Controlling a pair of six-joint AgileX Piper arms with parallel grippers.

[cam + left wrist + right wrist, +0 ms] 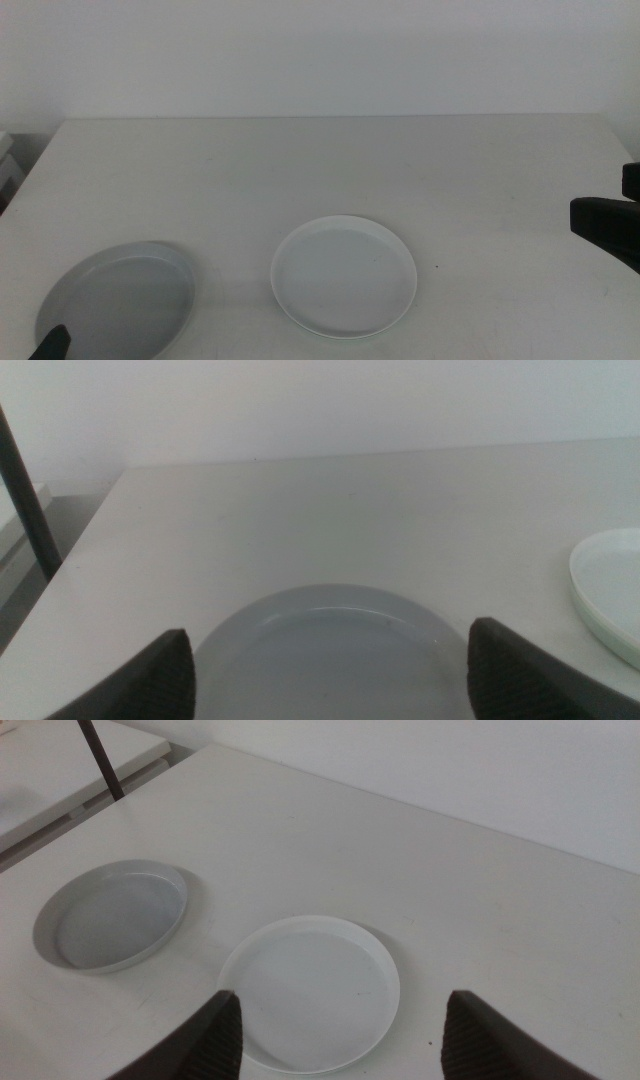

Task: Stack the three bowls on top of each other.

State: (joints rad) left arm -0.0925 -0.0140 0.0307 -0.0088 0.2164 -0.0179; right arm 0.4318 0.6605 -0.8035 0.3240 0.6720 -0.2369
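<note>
A grey bowl sits at the table's front left; it also shows in the left wrist view and the right wrist view. A white bowl sits at the front middle, apart from it, and shows in the right wrist view and the left wrist view. No mint green bowl shows as a separate thing. My left gripper is open, its jaws wide apart over the grey bowl's near side; one tip shows in the middle view. My right gripper is open and empty well to the right of the white bowl, at the right edge of the middle view.
The white table ends at a white wall behind. A dark pole stands off the table's left edge, beside a lower white surface.
</note>
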